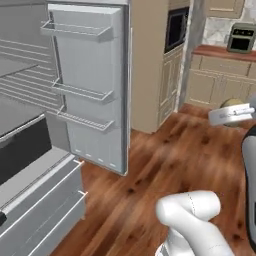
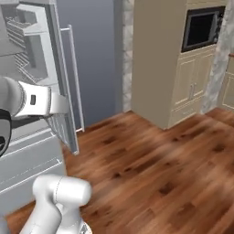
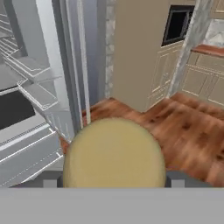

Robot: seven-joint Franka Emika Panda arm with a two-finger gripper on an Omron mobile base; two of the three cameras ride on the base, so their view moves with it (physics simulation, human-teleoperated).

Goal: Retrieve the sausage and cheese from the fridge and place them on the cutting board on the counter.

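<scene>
Kitchen with wood-plank floor [image 1: 165, 165]; left base view: fridge [image 1: 45, 100] stands open, door shelves bare, worktop [image 1: 220, 51] far right, a pale round cheese [image 1: 233, 103] at the arm's end; right base view: fridge door [image 2: 61, 82] ajar beside the arm; hand view: claw [image 3: 113, 181] pinching the cheese [image 3: 113, 153] between both fingertips.

A home kitchen. The fridge [image 1: 90, 85] stands with its door swung open, bare door racks and wire shelves showing, two drawers [image 1: 42, 210] at its base. Beyond the fingers, a tall beige cabinet holds a built-in microwave [image 3: 177, 24]. Farther off, a reddish-brown counter [image 1: 220, 51] tops beige panelled cabinets and carries a toaster oven [image 1: 242, 38]. Wood plank floor [image 2: 155, 169] runs throughout.
</scene>
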